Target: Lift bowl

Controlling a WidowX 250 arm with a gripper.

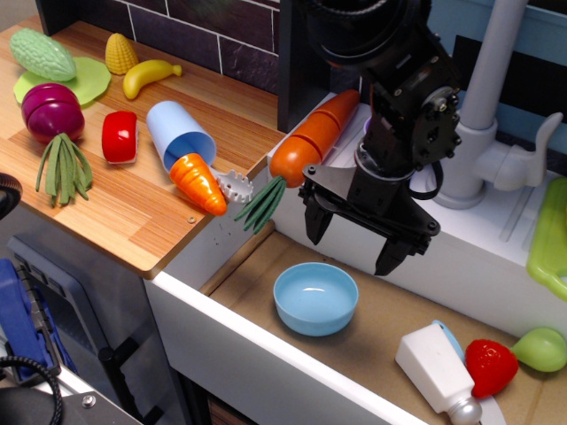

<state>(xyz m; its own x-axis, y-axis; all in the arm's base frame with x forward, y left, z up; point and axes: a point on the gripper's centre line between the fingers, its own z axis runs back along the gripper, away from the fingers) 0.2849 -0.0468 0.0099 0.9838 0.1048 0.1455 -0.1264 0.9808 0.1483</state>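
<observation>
The light blue bowl (316,297) sits upright on the brown floor of the toy sink (399,328), near its front left. My black gripper (353,241) hangs above and slightly behind the bowl, pointing down. Its two fingers are spread apart and hold nothing. The gripper is apart from the bowl.
A light blue cup (180,133) lies on its side on the wooden counter (133,212) beside a small carrot (198,182). A large carrot (310,142) rests on the sink's back rim. A white bottle (440,370), strawberry (490,366) and green pear (540,349) lie at the sink's right. A faucet (483,97) stands behind.
</observation>
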